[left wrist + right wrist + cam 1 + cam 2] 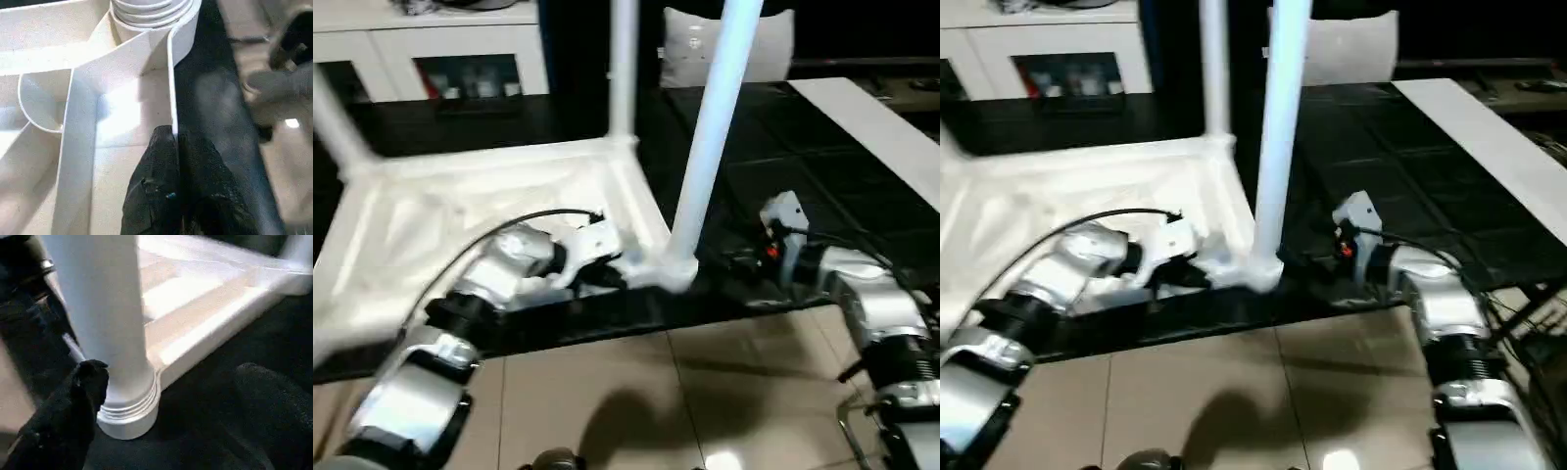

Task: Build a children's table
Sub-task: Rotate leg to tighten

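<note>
The left tool [171, 186] pinches the upturned table top's [460, 211] rim beside the near-corner leg [710, 147]; the right tool [166, 401] stands spread beside that leg.

Silver forearms [499, 269], black cables, black claw fingers [73, 411]

Smooth white plastic table [509, 196]

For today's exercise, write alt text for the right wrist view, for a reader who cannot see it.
A white table leg stands in the corner socket of the upturned white table top. The right gripper is open, its two black fingers apart on either side of the leg's base, above a dark tabletop.
</note>
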### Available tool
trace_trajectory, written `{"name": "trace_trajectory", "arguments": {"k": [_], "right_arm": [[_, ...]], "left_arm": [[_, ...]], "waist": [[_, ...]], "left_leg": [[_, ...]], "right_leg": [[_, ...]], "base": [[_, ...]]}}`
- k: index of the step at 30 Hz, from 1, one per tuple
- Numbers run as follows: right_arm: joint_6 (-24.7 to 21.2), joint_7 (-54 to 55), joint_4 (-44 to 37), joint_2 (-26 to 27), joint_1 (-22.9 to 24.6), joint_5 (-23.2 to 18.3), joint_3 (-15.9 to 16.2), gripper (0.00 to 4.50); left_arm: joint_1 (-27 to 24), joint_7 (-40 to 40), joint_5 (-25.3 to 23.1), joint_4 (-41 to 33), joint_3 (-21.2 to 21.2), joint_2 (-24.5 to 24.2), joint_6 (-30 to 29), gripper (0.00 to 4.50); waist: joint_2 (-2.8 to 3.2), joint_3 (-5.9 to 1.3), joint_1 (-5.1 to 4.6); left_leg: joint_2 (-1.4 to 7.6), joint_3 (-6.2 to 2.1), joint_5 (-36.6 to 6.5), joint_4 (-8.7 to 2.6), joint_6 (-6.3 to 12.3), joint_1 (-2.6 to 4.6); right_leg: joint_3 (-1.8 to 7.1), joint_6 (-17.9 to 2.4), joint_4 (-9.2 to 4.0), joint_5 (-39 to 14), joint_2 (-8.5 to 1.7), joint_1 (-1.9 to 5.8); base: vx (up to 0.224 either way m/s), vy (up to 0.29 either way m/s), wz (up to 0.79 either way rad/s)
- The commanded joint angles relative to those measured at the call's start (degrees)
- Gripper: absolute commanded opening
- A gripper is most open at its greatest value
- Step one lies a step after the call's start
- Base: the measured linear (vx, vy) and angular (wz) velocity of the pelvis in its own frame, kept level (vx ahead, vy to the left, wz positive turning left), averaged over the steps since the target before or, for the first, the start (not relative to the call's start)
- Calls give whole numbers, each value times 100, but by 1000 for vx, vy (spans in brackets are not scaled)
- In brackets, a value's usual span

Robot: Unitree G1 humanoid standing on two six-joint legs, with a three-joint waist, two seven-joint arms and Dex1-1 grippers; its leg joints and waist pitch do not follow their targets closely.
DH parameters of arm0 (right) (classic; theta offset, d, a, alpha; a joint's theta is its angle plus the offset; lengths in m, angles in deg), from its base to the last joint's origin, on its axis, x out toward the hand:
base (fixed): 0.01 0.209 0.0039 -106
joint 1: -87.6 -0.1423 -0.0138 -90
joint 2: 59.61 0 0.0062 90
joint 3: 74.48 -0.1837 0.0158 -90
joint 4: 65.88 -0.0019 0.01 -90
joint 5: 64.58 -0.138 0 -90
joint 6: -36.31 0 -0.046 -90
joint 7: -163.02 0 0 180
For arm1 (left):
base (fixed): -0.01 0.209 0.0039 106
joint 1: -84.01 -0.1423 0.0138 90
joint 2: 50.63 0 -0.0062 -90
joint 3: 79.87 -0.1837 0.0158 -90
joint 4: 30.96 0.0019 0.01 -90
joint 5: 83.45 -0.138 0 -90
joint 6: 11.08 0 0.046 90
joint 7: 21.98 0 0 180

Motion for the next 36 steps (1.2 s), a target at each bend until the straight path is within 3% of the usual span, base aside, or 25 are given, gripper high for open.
{"name": "trace_trajectory", "arguments": {"k": [1,4,5,8,10,14,15,22,26,31,36], "right_arm": [[87,-457,-239,-121,78,-8,172,448],[197,-1090,-400,-249,162,-126,387,448],[213,-1124,-395,-251,160,-128,398,421],[214,-1477,-321,-215,107,-200,472,408],[163,-1585,-311,-200,94,-237,496,369],[121,-1794,-238,-157,51,-296,572,348],[101,-1820,-165,-124,20,-307,582,334],[214,-2125,544,108,-142,-290,598,271],[387,-2186,929,179,-219,-279,621,236],[344,-2244,1071,224,-236,-354,569,214],[164,-2025,834,317,-122,-550,334,207]], "left_arm": [[67,317,-99,91,-268,-36,405,0],[98,770,46,103,-308,-116,735,0],[99,826,64,103,-308,-120,760,0],[109,1214,141,91,-360,-134,930,0],[96,1295,170,55,-373,-122,914,0],[86,1467,199,68,-418,-93,1025,0],[94,1470,195,93,-421,-83,1051,0],[140,1581,196,235,-408,-22,1146,0],[157,1602,195,268,-405,-11,1152,0],[158,1613,200,311,-394,-13,1088,0],[185,1183,266,349,-178,123,428,0]], "waist": [[30,-430,10],[20,-432,42],[12,-429,46],[18,-415,54],[21,-414,66],[23,-422,99],[-2,-423,96],[15,-450,154],[10,-436,135],[9,-421,128],[-2,-398,114]], "left_leg": [[458,-230,-1097,-342,434,119],[468,-236,-1128,-352,408,112],[465,-238,-1158,-353,390,107],[460,-237,-1222,-360,343,125],[468,-236,-1246,-359,332,138],[483,-247,-1255,-362,314,135],[483,-243,-1239,-364,312,132],[484,-236,-1077,-341,329,122],[476,-234,-1135,-344,321,122],[478,-242,-1232,-360,285,145],[479,-236,-1292,-367,256,166]], "right_leg": [[413,-746,-512,-1503,-662,296],[417,-771,-501,-1523,-684,312],[413,-766,-506,-1591,-695,319],[417,-734,-545,-1854,-703,305],[418,-730,-553,-1925,-699,297],[419,-744,-540,-1900,-707,299],[419,-744,-537,-1882,-705,302],[420,-814,-497,-1666,-712,302],[415,-828,-507,-1757,-710,300],[416,-719,-548,-2086,-716,301],[419,-697,-576,-2302,-718,293]], "base": [[0,0,0],[0,0,0],[0,0,0],[0,0,0],[0,0,0],[0,0,0],[0,0,0],[0,0,0],[0,0,0],[0,0,0],[0,0,0]]}}
